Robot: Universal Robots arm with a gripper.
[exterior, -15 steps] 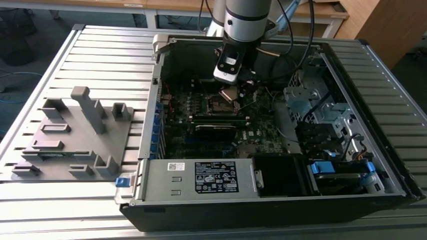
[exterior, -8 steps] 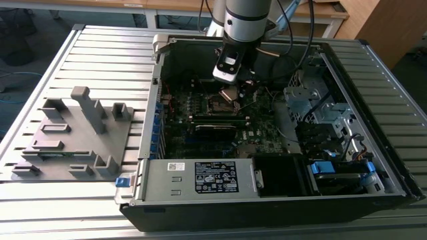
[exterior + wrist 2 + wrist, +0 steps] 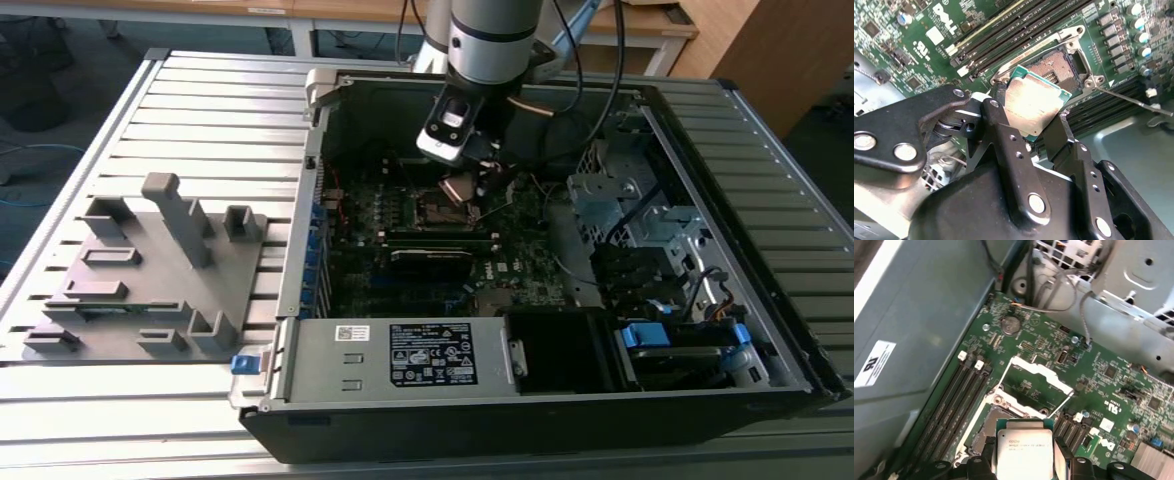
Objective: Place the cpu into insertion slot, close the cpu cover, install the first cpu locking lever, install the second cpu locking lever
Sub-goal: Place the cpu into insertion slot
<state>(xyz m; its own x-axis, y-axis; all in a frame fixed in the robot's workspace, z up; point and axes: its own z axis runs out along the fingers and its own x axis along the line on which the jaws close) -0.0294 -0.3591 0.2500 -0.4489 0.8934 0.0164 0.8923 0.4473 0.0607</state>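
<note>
Above one insertion slot (image 3: 1070,61) — hand (image 3: 1029,120) grips one cpu (image 3: 1038,100).

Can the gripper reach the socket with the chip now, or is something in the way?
Probably yes: the gripper holds the chip over the bare socket, and the cover is swung open.

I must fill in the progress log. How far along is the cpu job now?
Done: the cpu is picked up, gripped by the jaws. In hand: it hangs tilted just over the open slot, not seated. Left: all four steps; the cover stands raised and a lever sticks out unhooked.
</note>
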